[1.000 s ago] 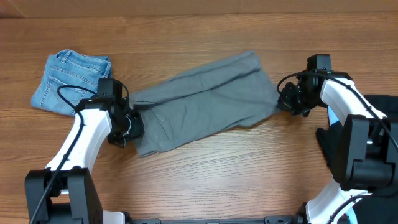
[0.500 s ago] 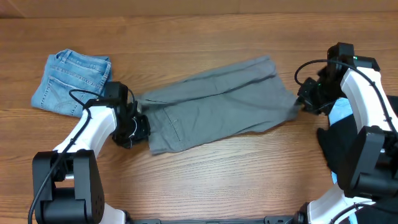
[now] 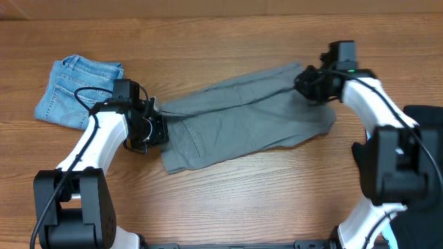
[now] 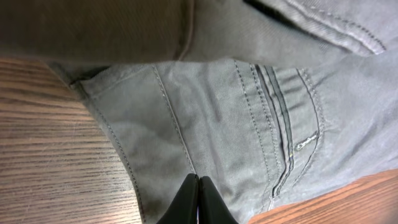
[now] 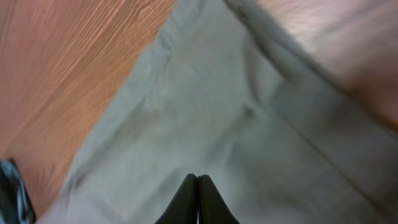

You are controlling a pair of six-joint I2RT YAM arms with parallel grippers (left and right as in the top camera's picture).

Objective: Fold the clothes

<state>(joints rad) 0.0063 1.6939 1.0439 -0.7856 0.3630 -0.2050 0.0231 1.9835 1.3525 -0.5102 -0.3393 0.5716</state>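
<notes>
The grey shorts (image 3: 242,121) lie flat and slanted across the middle of the table. My left gripper (image 3: 156,129) is at their left end. In the left wrist view its jaws (image 4: 199,178) are shut, with the tips above the grey cloth (image 4: 236,124) beside a seam and a zip; no cloth shows between them. My right gripper (image 3: 304,83) is over the far right corner of the shorts. In the right wrist view it (image 5: 198,177) is shut over blurred grey cloth (image 5: 205,112), with nothing visibly pinched.
Folded blue denim shorts (image 3: 79,93) lie at the far left, just behind my left arm. A black mass (image 3: 423,131) sits at the right edge by the right arm's base. Bare wood lies in front of and behind the grey shorts.
The grey shorts slid to the right, then stopped. My right gripper moved from their right edge up and left onto the far right corner. My left gripper shifted right and slightly away.
</notes>
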